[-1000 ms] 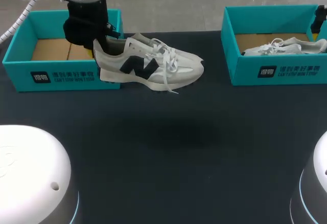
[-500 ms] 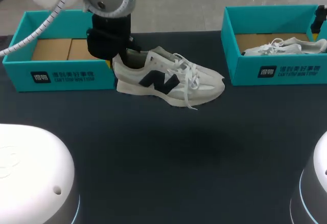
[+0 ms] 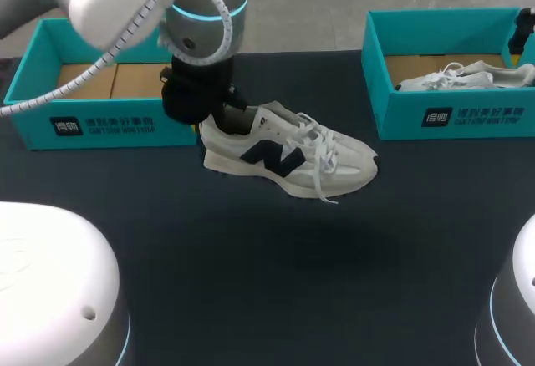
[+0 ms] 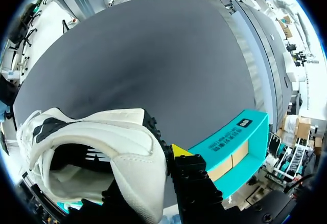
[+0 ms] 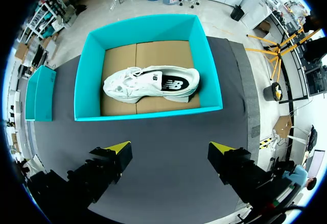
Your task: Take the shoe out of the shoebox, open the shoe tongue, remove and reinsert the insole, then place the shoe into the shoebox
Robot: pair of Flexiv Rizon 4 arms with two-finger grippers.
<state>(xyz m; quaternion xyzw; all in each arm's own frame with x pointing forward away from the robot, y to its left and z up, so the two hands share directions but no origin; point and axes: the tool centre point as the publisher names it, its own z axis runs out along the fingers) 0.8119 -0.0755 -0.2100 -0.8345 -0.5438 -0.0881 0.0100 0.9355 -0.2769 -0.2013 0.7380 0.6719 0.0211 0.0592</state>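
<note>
White shoe [image 3: 288,153] with dark side logo, laces loose, raised above the table [image 3: 267,299], toe lowest, beside open teal shoebox [image 3: 100,124].

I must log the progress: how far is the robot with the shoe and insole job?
Done: the white lace-up sneaker is out of the teal cardboard shoebox. In hand: the left gripper is shut on its heel, holding it over the dark table; the right gripper is open. Left: opening the tongue, removing and reinserting the insole, returning the shoe.
</note>
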